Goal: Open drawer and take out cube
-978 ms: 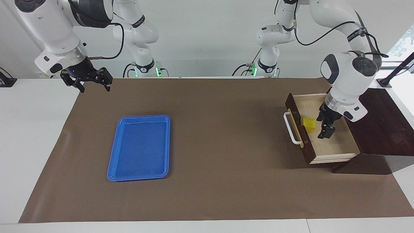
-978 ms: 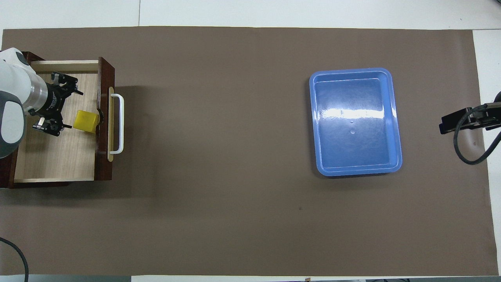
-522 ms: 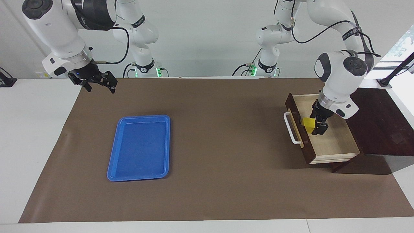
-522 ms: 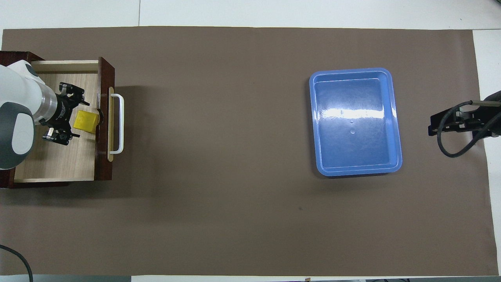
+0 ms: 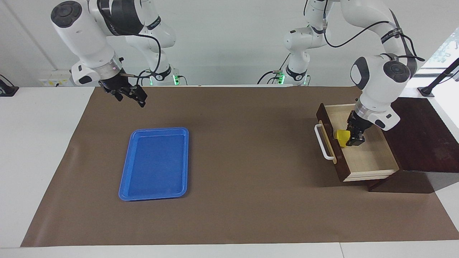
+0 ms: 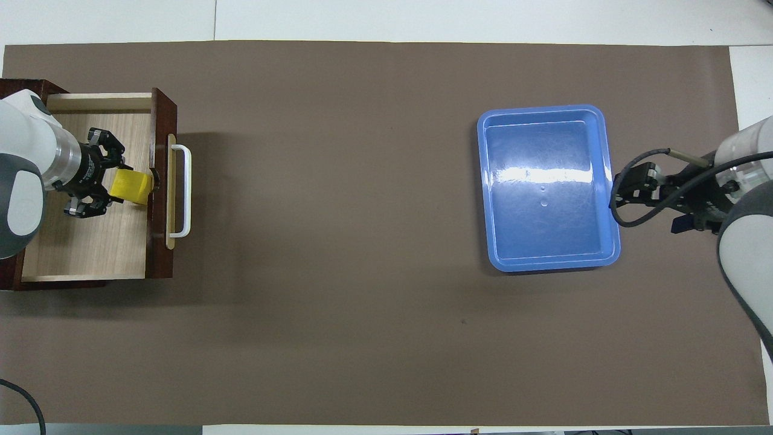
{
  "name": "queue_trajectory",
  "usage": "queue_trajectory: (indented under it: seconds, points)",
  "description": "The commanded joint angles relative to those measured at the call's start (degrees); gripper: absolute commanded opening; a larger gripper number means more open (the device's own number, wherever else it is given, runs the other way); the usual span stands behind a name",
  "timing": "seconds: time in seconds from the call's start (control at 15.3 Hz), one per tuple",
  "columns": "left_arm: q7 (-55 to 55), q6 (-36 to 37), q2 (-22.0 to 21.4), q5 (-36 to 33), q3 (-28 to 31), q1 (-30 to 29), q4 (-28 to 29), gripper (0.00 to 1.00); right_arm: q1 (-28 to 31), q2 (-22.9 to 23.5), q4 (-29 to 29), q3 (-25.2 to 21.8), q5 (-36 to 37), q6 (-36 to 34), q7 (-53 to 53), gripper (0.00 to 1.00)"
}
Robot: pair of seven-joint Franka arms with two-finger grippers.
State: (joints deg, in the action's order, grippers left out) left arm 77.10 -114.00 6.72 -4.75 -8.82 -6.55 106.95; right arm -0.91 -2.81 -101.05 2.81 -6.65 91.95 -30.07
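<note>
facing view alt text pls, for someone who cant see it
The left gripper is down in the open drawer, shut on the yellow cube just inside the drawer's front. The right gripper hangs open over the brown mat, with a blue tray lying empty.

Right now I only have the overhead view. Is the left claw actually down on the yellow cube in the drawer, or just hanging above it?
Observer: It is down. The facing view shows the left claw low inside the drawer, level with the cube and shut on it.
Operator: Has the cube been lifted out?
Observer: No. It sits below the top edge of the drawer front, close against it.
Operator: And the right claw, is it touching the blue tray?
Observer: No. The right claw hangs high in the air, well clear of the blue tray and the brown mat.
</note>
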Motion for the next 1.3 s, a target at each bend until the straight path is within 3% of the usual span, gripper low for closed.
queue_trajectory:
  seconds: [0.0,0.2,0.65,0.91,1.04,1.24]
  points:
    - [0.5,8.16,1.63,3.85,-0.06,0.39,-8.41,0.0,-2.68,0.35,-1.69,0.01,-3.98,1.65,-12.25,1.0]
    - [4.17,10.64,1.45,7.12,-0.15,2.14,-10.97,0.0,-5.66,2.19,-1.69,0.01,-9.33,3.49,-24.64,1.0]
    - [24.21,10.29,1.72,6.77,-0.15,14.35,-12.29,0.0,-15.78,8.34,-1.69,0.01,-19.88,14.02,-46.8,1.0]
    - [30.72,9.94,2.94,6.86,-0.15,17.7,-14.57,0.0,-20.0,11.77,-1.86,0.01,-25.51,22.72,-55.95,1.0]
    - [34.41,9.85,3.03,7.12,-0.15,19.54,-14.84,0.0,-20.27,12.57,-1.95,0.01,-31.47,24.59,-57.46,1.0]
    - [39.77,10.03,2.77,6.59,-0.15,23.23,-14.32,0.0,-21.94,13.71,-1.78,0.01,-33.25,26.08,-58.08,1.0]
